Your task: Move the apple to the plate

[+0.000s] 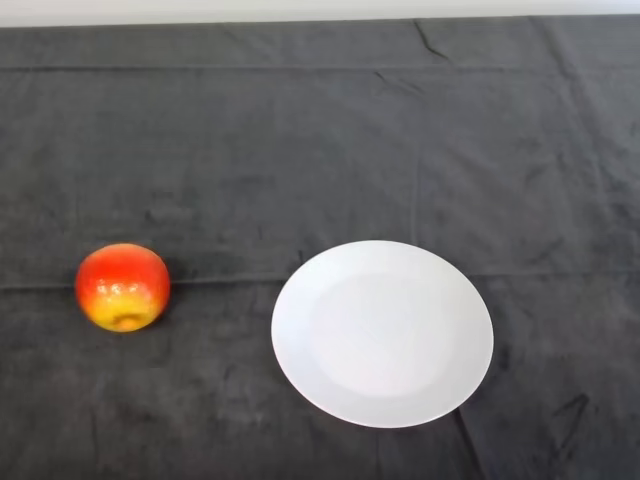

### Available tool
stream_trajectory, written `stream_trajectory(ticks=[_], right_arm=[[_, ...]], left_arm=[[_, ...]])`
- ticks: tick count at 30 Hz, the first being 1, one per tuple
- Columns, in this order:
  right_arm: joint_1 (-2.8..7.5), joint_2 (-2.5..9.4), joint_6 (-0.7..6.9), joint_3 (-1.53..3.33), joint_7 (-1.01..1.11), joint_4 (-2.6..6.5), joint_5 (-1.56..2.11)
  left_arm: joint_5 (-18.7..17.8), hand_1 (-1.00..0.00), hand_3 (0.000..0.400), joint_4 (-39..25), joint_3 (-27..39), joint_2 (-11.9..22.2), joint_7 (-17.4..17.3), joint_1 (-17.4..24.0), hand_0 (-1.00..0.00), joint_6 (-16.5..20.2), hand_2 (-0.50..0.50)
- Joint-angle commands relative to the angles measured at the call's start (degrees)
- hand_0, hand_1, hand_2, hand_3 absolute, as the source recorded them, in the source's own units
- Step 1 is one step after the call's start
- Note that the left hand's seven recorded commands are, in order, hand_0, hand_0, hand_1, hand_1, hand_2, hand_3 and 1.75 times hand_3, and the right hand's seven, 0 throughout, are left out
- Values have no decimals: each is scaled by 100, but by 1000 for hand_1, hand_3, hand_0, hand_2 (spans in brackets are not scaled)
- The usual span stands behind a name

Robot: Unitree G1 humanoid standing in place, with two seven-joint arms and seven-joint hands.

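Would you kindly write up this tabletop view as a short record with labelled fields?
surface: table under a dark cloth
apple: red and yellow apple, on the cloth at the view's left
plate: white plate, right of the apple, nothing on it
apple and plate: apart, not touching
robot hand: not in view
task state: apple not yet on the plate

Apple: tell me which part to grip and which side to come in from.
Grip the apple around its widest middle, probably coming from above or from its left. It is round, sits alone on the dark cloth with open space all round, and the plate lies apart to its right, so an approach from the left leaves the path to the plate open.
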Motion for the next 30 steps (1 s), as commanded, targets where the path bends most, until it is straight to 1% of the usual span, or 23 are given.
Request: stream_trajectory(ticks=[1,7,13,19,24,30], right_arm=[[-95,-139,-20,-85,37,45,83],[-94,-138,-21,-85,37,43,82],[-93,-137,-21,-85,36,41,82],[-92,-135,-22,-86,36,38,81],[-91,-134,-22,-86,35,35,81],[-90,-132,-23,-86,33,31,81]], left_arm=[[208,0,0,97,-147,-113,60,-226,0,-157,0],[729,0,0,71,-496,-210,147,-226,0,-368,0],[1253,0,0,32,-856,-271,153,-191,0,-538,0],[1684,0,0,17,-1174,-372,127,-207,0,-573,0],[1899,0,0,18,-1373,-477,-3,-248,0,-488,0],[2001,0,0,20,-1522,-572,-280,-319,0,-300,0]])
